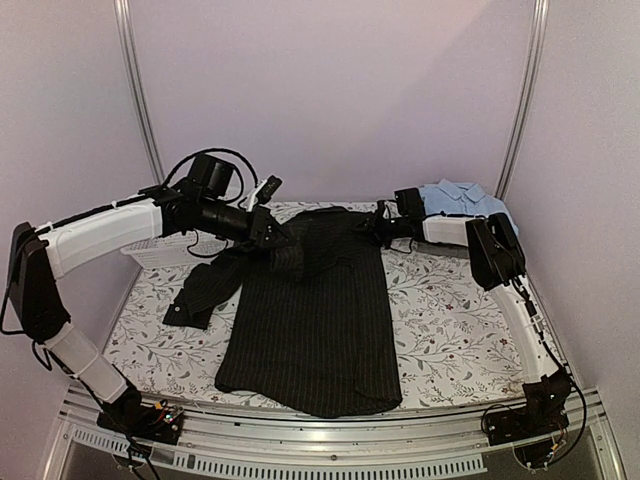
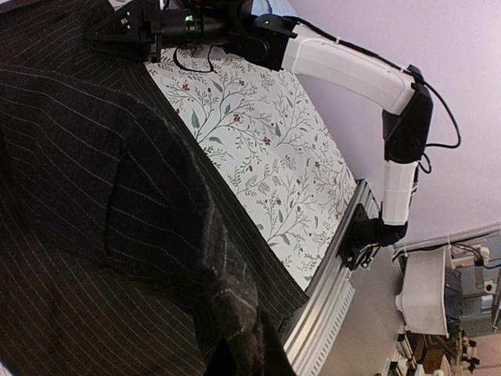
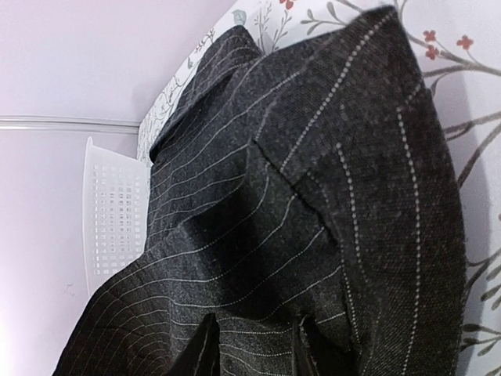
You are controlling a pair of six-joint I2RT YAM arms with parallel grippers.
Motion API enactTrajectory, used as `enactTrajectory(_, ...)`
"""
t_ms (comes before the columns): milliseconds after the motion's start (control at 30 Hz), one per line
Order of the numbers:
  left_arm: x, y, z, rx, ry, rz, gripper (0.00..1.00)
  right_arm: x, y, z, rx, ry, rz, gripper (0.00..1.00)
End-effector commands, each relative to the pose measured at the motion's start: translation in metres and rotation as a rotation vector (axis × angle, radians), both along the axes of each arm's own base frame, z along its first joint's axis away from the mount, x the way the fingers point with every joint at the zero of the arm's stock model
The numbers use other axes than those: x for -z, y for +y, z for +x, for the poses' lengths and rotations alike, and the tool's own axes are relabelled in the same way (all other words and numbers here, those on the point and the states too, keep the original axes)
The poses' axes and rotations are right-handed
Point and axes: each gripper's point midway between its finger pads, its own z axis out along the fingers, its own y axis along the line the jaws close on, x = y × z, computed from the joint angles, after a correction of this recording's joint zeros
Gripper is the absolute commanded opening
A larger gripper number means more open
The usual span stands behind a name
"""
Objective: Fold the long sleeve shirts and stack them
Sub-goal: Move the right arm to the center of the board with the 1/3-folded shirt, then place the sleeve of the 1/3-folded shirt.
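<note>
The black pinstriped long sleeve shirt lies lengthwise on the floral table, hem toward the near edge, one sleeve trailing left. My left gripper is shut on the shirt's right sleeve and holds it high above the table; bunched cloth hides the jaws in the left wrist view. My right gripper is at the right shoulder. Its fingers stand apart with striped cloth lying between them. The light blue shirt lies folded at the back right corner.
A white mesh basket sits at the back left under my left arm, and shows as the basket in the right wrist view. A metal rail runs along the near table edge. Walls close in on three sides.
</note>
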Motion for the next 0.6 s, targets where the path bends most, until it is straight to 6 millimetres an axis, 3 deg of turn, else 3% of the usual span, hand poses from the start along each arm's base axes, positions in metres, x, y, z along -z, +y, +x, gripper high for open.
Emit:
enactTrajectory(0, -0.018, -0.024, -0.005, 0.046, -0.049, -0.042, 0.0, -0.037, -0.006, -0.009, -0.033, -0.048, -0.025, 0.35)
enactTrajectory(67, -0.015, -0.032, -0.008, 0.061, -0.046, -0.036, 0.0, -0.059, -0.012, -0.012, -0.02, -0.088, -0.054, 0.37)
enactTrajectory(100, -0.012, -0.036, -0.01, 0.071, -0.041, -0.034, 0.0, -0.081, -0.015, -0.014, -0.017, -0.124, -0.06, 0.39)
enactTrajectory(167, -0.007, -0.046, -0.017, 0.1, -0.029, -0.028, 0.0, -0.091, -0.024, -0.025, 0.003, -0.136, -0.094, 0.4)
enactTrajectory(200, -0.005, -0.052, -0.02, 0.113, -0.023, -0.025, 0.0, -0.109, -0.029, -0.031, 0.021, -0.161, -0.104, 0.42)
enactTrajectory(233, 0.0, -0.057, -0.023, 0.126, -0.015, -0.018, 0.0, -0.109, -0.036, -0.038, 0.037, -0.16, -0.122, 0.43)
enactTrajectory(300, 0.005, -0.068, -0.028, 0.149, -0.011, -0.002, 0.0, -0.135, -0.045, -0.054, 0.057, -0.203, -0.135, 0.46)
enactTrajectory(400, 0.02, -0.084, -0.036, 0.184, 0.012, 0.026, 0.0, -0.14, -0.059, -0.079, 0.084, -0.217, -0.193, 0.51)
enactTrajectory(433, 0.026, -0.089, -0.039, 0.198, 0.023, 0.034, 0.0, -0.155, -0.065, -0.088, 0.097, -0.242, -0.199, 0.54)
enactTrajectory(533, 0.043, -0.107, -0.05, 0.249, 0.047, 0.061, 0.0, -0.158, -0.078, -0.115, 0.125, -0.257, -0.243, 0.63)
enactTrajectory(567, 0.049, -0.112, -0.054, 0.267, 0.054, 0.074, 0.0, -0.169, -0.081, -0.126, 0.134, -0.277, -0.248, 0.66)
